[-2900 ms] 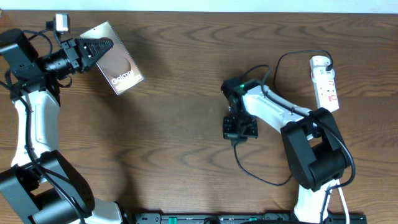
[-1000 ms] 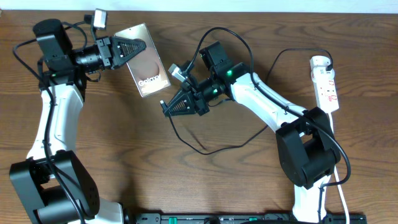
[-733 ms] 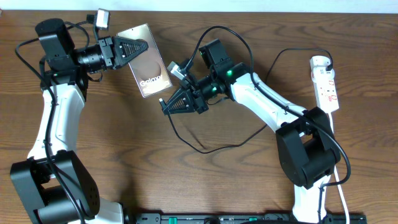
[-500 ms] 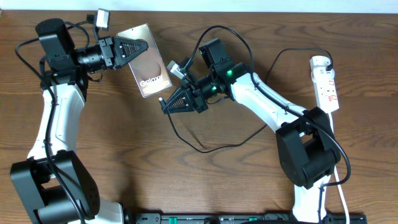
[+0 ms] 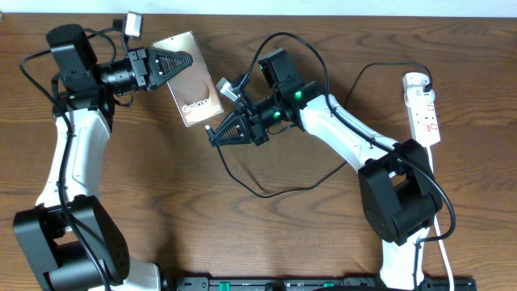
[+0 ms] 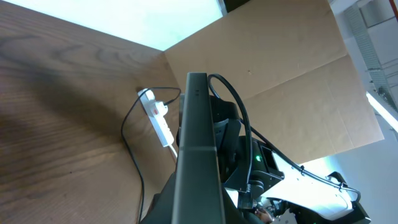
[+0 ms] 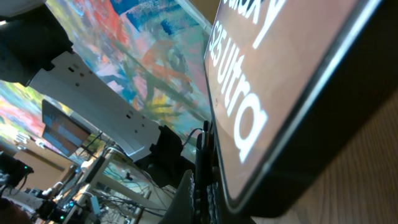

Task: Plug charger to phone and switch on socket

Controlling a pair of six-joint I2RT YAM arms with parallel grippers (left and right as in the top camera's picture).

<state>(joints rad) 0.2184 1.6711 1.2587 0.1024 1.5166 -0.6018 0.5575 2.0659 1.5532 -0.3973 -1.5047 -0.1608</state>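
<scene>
Overhead, the phone is held clamped in the left gripper at eleven o'clock. The right gripper, closed on the charger, is found slightly nearer the phone's five-o'clock end than a second ago. Insertion is judged close, with the socket at two o'clock untouched.

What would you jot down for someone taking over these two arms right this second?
Left gripper: shut on the phone, at the far left of the table, screen facing up.
Right gripper: shut on the charger near its plug tip, right at the phone's lower edge.
Socket: at the table's right edge, no gripper near it.
Done: phone and plug gripped and brought together.
Left: seat the plug (I cannot tell whether it is in), then switch on the socket.
</scene>
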